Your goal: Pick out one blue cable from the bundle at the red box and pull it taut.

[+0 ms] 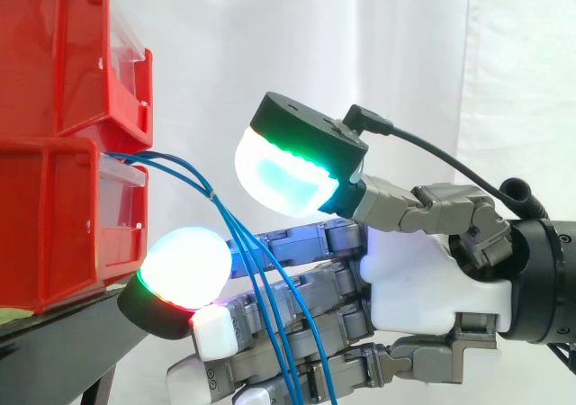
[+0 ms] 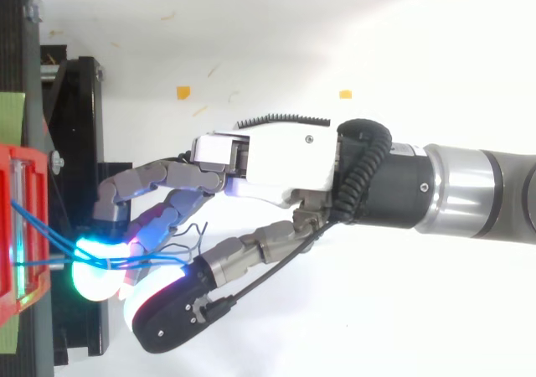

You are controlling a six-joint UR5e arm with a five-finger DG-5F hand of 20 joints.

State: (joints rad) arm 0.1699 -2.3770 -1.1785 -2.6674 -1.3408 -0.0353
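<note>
The hand [image 1: 405,283] is spread wide, its thumb [image 1: 286,166] raised well above the fingers, and it pinches nothing. The blue cables [image 1: 236,234] leave the lower red box [image 1: 63,234] as a bundle and slant down through that gap, across the fingers. The likely fault is closing on several strands at once, since they run tight together, or on none if they slip off the pads. One glowing fingertip [image 1: 184,265] sits just beside the box front and the black stand [image 2: 77,184] — a nudge forward would strike them. Open room lies to the right, back along the arm, toward the white curtain [image 1: 225,45].
</note>
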